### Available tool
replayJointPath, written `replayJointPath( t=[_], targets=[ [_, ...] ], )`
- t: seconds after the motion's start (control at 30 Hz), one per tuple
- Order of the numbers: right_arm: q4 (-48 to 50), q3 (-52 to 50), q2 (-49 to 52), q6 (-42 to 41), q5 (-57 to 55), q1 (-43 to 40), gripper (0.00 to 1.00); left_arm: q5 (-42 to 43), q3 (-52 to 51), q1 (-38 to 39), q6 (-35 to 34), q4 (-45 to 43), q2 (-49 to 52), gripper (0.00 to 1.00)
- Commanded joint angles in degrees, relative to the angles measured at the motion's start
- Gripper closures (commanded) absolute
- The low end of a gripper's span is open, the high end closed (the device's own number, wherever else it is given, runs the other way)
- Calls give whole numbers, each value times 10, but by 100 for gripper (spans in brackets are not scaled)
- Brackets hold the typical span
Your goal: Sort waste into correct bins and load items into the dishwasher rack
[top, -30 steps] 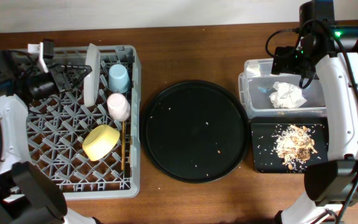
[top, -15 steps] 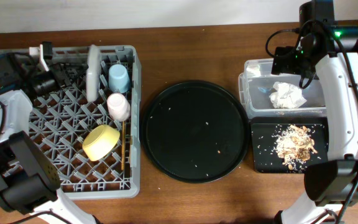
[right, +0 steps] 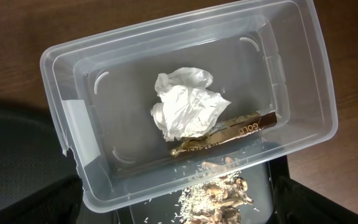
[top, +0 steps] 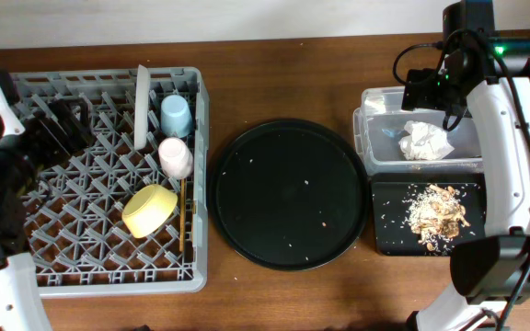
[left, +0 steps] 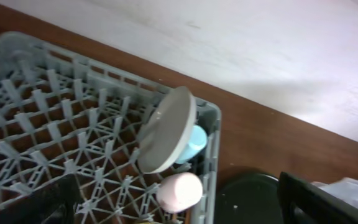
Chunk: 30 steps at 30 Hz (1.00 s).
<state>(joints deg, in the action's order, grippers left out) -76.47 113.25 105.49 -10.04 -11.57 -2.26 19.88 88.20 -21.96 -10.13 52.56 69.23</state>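
Note:
The grey dishwasher rack (top: 26, 234) holds a pale plate (top: 141, 106) standing on edge, a blue cup (top: 175, 115), a pink cup (top: 175, 156), a yellow bowl (top: 150, 210) and chopsticks (top: 184, 221). My left gripper (top: 67, 129) hangs open over the rack's back left, apart from the plate (left: 166, 130), with nothing between its fingers (left: 48, 205). My right gripper (right: 176, 199) is open and empty above the clear tub (right: 61, 93). The crumpled tissue (right: 188, 112) lies in that tub. Food scraps (top: 438, 211) lie on the black rectangular tray (top: 389, 230).
A large round black tray (top: 288, 193) with a few crumbs sits between the rack and the bins. A brown and gold wrapper strip (right: 241, 127) lies beside the tissue in the tub. The wall edge runs along the table's far side.
My left gripper opened and drew back from the plate to the left. The plate now stands alone in the rack. The right arm has not moved.

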Motion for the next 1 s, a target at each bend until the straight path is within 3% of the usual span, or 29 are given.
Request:
replayJointPath(
  t=[0.0, 0.1, 0.17, 0.3, 0.4, 0.43, 0.53, 0.6, 0.67, 0.8, 0.97],
  targets=[
    [0, 2, 0, 4, -11, -1, 1, -30, 0, 2, 3, 1, 1, 1],
    [0, 2, 0, 4, -11, 16, 1, -30, 0, 2, 3, 1, 1, 1],
    [0, 2, -51, 4, -11, 76, 1, -30, 0, 2, 3, 1, 1, 1],
    [7, 2, -225, 19, -25, 250, 1, -30, 0, 2, 3, 1, 1, 1],
    [39, -28, -339, 23, -26, 252, 1, -30, 0, 2, 3, 1, 1, 1],
    [88, -78, -394, 23, -26, 239, 1, -30, 0, 2, 3, 1, 1, 1],
    [414, -454, -707, 23, 10, 170, 1, -30, 0, 2, 3, 1, 1, 1],
    [553, -701, -924, 21, 43, 100, 1, -30, 0, 2, 3, 1, 1, 1],
    [635, -839, -1024, 20, 87, 50, 1, -30, 0, 2, 3, 1, 1, 1],
    [834, -1039, -1053, -45, 88, 42, 1, -30, 0, 2, 3, 1, 1, 1],
    [825, -1129, -1053, -55, 104, 42, 1, -30, 0, 2, 3, 1, 1, 1]
  ],
)
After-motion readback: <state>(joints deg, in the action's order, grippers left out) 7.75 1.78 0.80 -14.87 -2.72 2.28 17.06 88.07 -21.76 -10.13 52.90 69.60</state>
